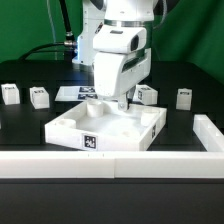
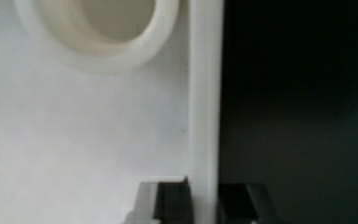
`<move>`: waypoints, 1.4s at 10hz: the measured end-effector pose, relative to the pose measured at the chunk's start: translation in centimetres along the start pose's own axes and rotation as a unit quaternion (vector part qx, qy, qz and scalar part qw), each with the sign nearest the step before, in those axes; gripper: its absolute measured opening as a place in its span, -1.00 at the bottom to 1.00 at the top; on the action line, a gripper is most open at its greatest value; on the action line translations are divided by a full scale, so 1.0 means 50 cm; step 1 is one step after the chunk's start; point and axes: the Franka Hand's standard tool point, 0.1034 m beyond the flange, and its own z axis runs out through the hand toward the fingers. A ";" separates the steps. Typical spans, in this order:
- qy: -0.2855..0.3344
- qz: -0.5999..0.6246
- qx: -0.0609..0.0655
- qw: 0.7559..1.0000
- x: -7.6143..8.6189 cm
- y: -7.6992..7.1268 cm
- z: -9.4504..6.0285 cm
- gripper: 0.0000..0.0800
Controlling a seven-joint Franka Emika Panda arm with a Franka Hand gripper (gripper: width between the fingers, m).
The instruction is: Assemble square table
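Gripper (image 2: 206, 205) straddles the upright rim (image 2: 204, 100) of the square top (image 1: 125, 138), fingers pressed against both faces, apparently clamped to drag or turn it. A corner socket (image 2: 155, 40) lies just beyond the gripper. The legs (image 1: 185, 98) wait off to either side on the tabletop (image 1: 30, 125).

Black surface (image 1: 30, 125) edged by a white rail (image 1: 40, 163), with the marker board (image 1: 68, 93) and a green backdrop (image 1: 25, 30).
The surface fills most of the exterior view. The rail runs along its near edge and turns back along the exterior view's right. The marker board, flat and white with dark square tags, lies toward the rear, partly hidden. The green backdrop stands behind everything.
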 end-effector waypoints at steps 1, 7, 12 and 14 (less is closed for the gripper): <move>0.002 -0.011 -0.003 1.000 0.001 0.002 -0.001 -0.87; 0.022 -0.186 -0.039 0.982 0.047 0.009 -0.003 -0.87; 0.029 -0.215 -0.054 0.975 0.071 0.028 0.002 -0.87; 0.034 -0.222 -0.061 0.973 0.106 0.040 0.000 -0.87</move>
